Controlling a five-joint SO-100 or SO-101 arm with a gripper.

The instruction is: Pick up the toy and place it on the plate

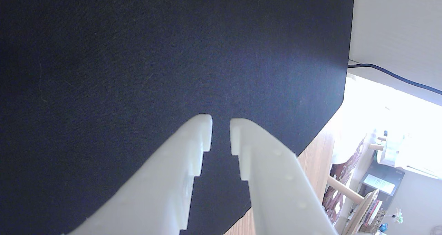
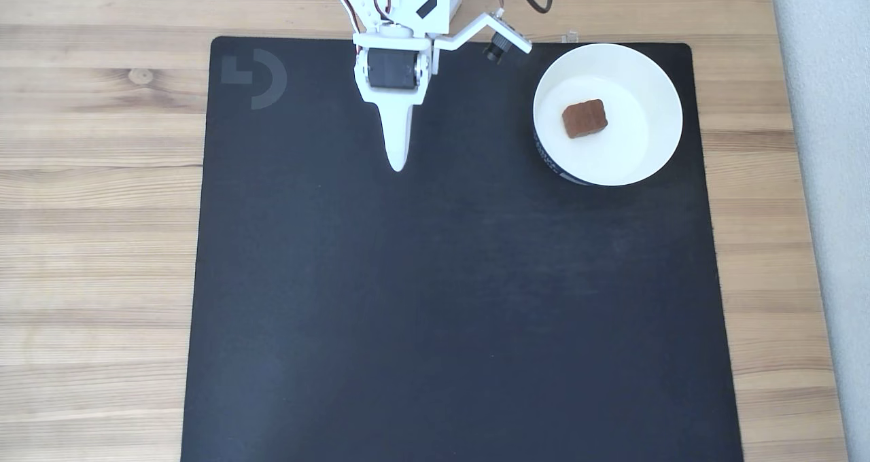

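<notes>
While the toy (image 2: 584,118) lies in the plate (image 2: 656,81), the end effector (image 1: 221,121) hangs empty

A light wooden table (image 2: 102,197) with long grain lines and a small knot carries a large black mat (image 2: 462,312) that has a faint grey logo (image 2: 253,78) in one corner. In the fixed view, a pale grey floor (image 2: 826,143) runs along the table's right edge. In the wrist view the mat (image 1: 138,55) has a rounded corner, and beyond it stands a white wall (image 1: 397,27) with a dark cable (image 1: 397,76) running across it. Strong daylight washes out the area below the cable. Blurred furniture with wooden parts (image 1: 345,190) stands at the lower right.
</notes>
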